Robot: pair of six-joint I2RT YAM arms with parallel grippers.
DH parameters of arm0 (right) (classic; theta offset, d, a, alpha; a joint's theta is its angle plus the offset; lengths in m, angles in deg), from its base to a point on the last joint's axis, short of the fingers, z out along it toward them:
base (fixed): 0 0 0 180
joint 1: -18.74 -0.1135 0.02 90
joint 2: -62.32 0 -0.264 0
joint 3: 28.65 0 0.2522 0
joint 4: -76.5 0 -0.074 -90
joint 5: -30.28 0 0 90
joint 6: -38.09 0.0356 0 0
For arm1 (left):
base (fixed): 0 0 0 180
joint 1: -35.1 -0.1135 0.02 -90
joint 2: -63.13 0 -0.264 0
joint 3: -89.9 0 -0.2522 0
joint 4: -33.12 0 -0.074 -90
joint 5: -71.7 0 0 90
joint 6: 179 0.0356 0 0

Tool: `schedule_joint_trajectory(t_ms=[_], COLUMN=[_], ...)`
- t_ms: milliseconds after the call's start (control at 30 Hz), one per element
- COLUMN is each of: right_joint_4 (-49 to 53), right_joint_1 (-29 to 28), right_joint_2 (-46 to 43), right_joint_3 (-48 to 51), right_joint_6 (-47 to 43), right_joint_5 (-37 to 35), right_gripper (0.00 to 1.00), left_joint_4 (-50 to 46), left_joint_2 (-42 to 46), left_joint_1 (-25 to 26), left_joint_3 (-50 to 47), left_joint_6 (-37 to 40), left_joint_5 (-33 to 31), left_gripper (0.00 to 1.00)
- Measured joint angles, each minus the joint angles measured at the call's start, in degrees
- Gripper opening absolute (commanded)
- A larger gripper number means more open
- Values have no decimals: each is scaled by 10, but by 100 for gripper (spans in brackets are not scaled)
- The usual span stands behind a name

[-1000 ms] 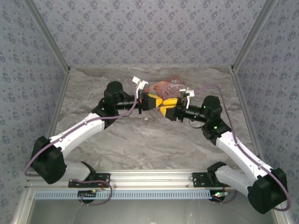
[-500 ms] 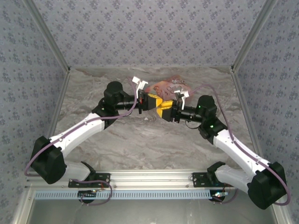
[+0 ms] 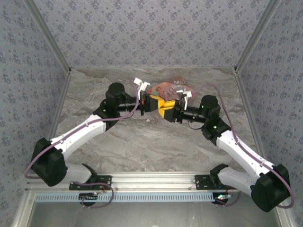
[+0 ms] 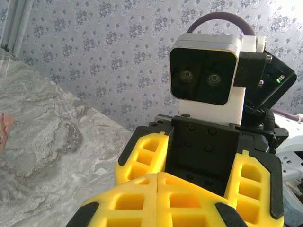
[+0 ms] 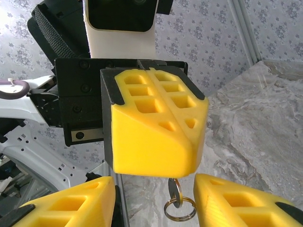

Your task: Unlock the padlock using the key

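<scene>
My left gripper [image 3: 154, 102] is shut, its yellow fingers pressed together. In the right wrist view the key [image 5: 174, 191] sticks out below the seam of the left gripper [image 5: 158, 127], with a metal split ring [image 5: 180, 209] hanging from it. My right gripper [image 5: 154, 204] stands open, one finger on each side of the key and ring, touching neither. In the left wrist view the left gripper [image 4: 163, 182] points at the right gripper's palm, with the right fingers [image 4: 144, 153] flanking it. The padlock is hidden.
A flat pink illustrated item [image 3: 166, 87] lies on the marble table [image 3: 142, 142] just behind the two meeting grippers. Patterned walls close off the back and both sides. Both arms reach in from the near rail [image 3: 151, 182].
The right arm has moved left toward the left gripper, so its open fingers now straddle the left fingertips and the key. The left arm has stayed put, still shut.
</scene>
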Motion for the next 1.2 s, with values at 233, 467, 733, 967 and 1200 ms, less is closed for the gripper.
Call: schedule_joint_trajectory(t_ms=[233, 467, 733, 967, 1200], right_joint_4=[40, 55, 54, 50, 41], right_joint_1=[6, 6, 0, -2, -3], right_joint_2=[-33, -40, -19, -2, 2], right_joint_3=[0, 0, 0, -7, -18], right_joint_6=[-10, -10, -10, -10, -10], right_joint_5=[0, 0, 1, 0, 1], right_gripper=[51, 51, 50, 46, 40], left_joint_4=[-7, -7, -7, -8, -8], left_joint_2=[0, 0, 0, 0, 0], left_joint_1=[0, 0, 0, 0, 0], left_joint_3=[0, -1, -1, -3, -3], left_joint_6=[6, 6, 6, 7, 8], left_joint_5=[-2, -2, -2, -2, -2], left_gripper=[0, 0, 0, 0, 0])
